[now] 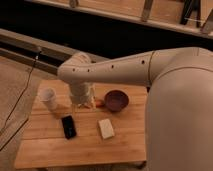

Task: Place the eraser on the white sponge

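Note:
The black eraser [68,126] lies flat on the wooden table [55,150], left of centre. The cream-white sponge [105,128] lies flat just to its right, with a gap between them. My gripper [83,102] hangs at the end of the white arm above the table's back middle, behind both the eraser and the sponge. It is apart from both.
A white cup [49,98] stands at the table's back left. A dark red bowl [116,100] sits at the back right, with a small orange-red thing beside it. The white arm fills the right side. Beyond the table's left edge is carpeted floor.

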`<state>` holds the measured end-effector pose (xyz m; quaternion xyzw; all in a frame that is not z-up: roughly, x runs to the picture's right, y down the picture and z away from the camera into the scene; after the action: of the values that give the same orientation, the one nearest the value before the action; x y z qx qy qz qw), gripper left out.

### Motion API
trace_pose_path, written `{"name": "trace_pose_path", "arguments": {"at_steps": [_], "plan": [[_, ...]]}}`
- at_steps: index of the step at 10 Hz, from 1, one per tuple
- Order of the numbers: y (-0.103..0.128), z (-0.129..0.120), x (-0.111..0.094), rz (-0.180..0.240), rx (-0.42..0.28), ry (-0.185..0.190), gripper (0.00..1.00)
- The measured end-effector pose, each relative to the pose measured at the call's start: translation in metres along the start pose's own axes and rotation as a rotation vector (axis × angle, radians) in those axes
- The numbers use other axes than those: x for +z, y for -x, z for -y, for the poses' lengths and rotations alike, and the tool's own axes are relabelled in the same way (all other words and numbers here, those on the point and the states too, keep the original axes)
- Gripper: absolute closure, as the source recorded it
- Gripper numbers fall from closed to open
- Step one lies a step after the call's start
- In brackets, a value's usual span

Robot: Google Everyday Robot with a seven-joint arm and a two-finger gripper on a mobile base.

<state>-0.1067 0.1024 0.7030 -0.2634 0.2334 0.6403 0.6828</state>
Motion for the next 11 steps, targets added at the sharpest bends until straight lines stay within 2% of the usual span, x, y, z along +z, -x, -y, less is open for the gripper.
{"name": "trace_pose_path", "arguments": {"at_steps": [6,11], "plan": [[0.000,0.001,0.002,0.001,-0.015,-0.008,0.35],[0.002,-0.019,0.029,0.008,-0.219,-0.060,0.35]]}}
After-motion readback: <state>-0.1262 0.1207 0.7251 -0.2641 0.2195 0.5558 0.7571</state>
